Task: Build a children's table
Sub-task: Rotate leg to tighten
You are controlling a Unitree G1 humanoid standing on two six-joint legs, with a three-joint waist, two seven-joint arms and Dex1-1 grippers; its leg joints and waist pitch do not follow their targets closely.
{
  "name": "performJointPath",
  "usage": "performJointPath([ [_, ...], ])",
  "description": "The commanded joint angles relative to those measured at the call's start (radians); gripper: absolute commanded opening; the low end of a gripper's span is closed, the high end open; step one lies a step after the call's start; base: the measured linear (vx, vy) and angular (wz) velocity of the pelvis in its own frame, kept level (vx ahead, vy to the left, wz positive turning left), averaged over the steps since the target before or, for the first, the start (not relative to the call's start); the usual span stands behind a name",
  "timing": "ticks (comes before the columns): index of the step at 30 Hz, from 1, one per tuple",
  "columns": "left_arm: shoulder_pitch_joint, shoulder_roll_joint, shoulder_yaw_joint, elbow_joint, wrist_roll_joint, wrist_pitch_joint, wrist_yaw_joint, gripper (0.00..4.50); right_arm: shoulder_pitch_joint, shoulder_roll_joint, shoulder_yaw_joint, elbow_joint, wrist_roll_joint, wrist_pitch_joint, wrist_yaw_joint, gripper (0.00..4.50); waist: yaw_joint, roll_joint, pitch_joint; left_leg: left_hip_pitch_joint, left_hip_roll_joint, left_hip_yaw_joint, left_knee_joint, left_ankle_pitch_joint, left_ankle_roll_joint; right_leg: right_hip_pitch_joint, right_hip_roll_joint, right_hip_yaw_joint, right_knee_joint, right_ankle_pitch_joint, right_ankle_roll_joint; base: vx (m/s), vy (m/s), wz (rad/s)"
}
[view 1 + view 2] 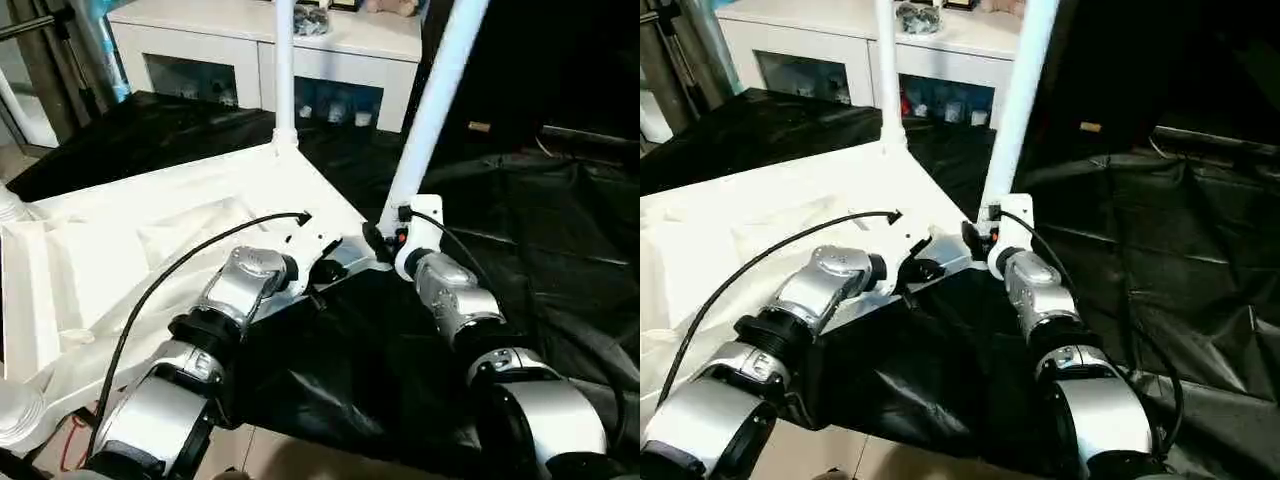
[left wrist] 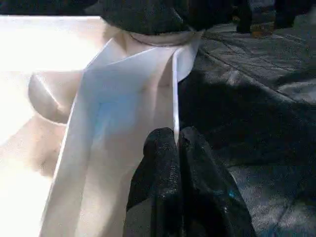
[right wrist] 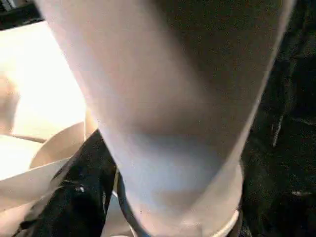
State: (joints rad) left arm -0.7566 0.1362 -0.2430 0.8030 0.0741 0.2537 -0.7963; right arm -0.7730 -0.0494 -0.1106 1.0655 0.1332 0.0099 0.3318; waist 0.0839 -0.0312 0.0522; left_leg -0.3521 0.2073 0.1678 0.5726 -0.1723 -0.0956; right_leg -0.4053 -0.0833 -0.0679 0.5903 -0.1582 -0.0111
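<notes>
The children's table (image 1: 150,240) lies upside down on black sheeting (image 1: 520,250), ribbed underside up, so I can reach its corner sockets from above. One leg (image 1: 284,70) stands upright in the far corner. A second leg (image 1: 432,110) leans over the near corner, its ridged end at the socket; I judge it is not fully seated. My right end effector (image 1: 385,240) sits at that leg's base, its fingers around the tube, but I cannot tell whether they grip it. My left end effector (image 2: 177,148) is clenched, fingertips pressing the table's rim, apparently to steady it. Behind stands a white cabinet (image 1: 330,50) with glass doors.
</notes>
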Motion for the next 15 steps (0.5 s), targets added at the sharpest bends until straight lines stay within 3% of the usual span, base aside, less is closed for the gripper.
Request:
performJointPath([
  [1, 0.004, -0.025, -0.020, -0.063, -0.036, -0.074, -0.090, 0.00, 0.021, 0.022, 0.056, -0.001, -0.021, -0.010, 0.109, 3.76, -0.006, 0.006, -0.061, 0.002, 0.013, -0.003, -0.075, -0.364, 0.016, 0.035, -0.056, 0.030, -0.095, -0.483, -0.120, 0.000, 0.000, 0.00],
  [3, 0.017, -0.010, -0.021, -0.082, -0.046, -0.081, -0.127, 0.00, 0.034, 0.002, 0.071, -0.029, -0.027, -0.021, 0.174, 3.76, -0.003, 0.005, -0.064, 0.000, 0.015, 0.000, -0.074, -0.321, 0.022, 0.040, -0.056, 0.034, -0.086, -0.409, -0.145, 0.000, 0.000, 0.00],
  [4, 0.030, 0.008, -0.026, -0.103, -0.054, -0.085, -0.163, 0.00, 0.051, -0.023, 0.092, -0.061, -0.038, -0.032, 0.233, 3.76, -0.001, 0.005, -0.067, -0.002, 0.017, 0.004, -0.070, -0.269, 0.033, 0.043, -0.054, 0.038, -0.074, -0.311, -0.181, 0.000, 0.000, 0.00],
  [7, 0.053, 0.043, -0.042, -0.141, -0.060, -0.094, -0.226, 0.00, 0.087, -0.073, 0.134, -0.126, -0.051, -0.045, 0.342, 3.76, 0.002, 0.004, -0.070, -0.005, 0.017, 0.008, -0.065, -0.211, 0.054, 0.049, -0.052, 0.038, -0.059, -0.201, -0.220, 0.034, -0.006, 0.01],
  [11, 0.087, 0.102, -0.065, -0.190, -0.072, -0.115, -0.341, 0.00, 0.176, -0.169, 0.216, -0.281, -0.039, -0.048, 0.596, 3.76, 0.016, 0.006, -0.080, -0.008, 0.020, 0.011, -0.051, -0.083, 0.118, 0.060, -0.046, 0.035, -0.032, 0.022, -0.271, 0.013, -0.002, 0.01],
  [13, 0.108, 0.132, -0.070, -0.223, -0.090, -0.112, -0.421, 0.00, 0.212, -0.214, 0.241, -0.347, -0.026, -0.019, 0.697, 3.76, 0.016, 0.012, -0.076, -0.008, 0.024, 0.013, -0.049, -0.086, 0.131, 0.054, -0.043, 0.034, -0.030, 0.041, -0.288, 0.000, 0.000, 0.00],
  [15, 0.112, 0.137, -0.070, -0.230, -0.094, -0.108, -0.436, 0.00, 0.217, -0.221, 0.244, -0.358, -0.023, -0.012, 0.713, 3.76, 0.016, 0.010, -0.073, -0.007, 0.026, 0.014, -0.052, -0.126, 0.121, 0.055, -0.046, 0.034, -0.034, -0.009, -0.288, 0.000, 0.000, 0.00],
])
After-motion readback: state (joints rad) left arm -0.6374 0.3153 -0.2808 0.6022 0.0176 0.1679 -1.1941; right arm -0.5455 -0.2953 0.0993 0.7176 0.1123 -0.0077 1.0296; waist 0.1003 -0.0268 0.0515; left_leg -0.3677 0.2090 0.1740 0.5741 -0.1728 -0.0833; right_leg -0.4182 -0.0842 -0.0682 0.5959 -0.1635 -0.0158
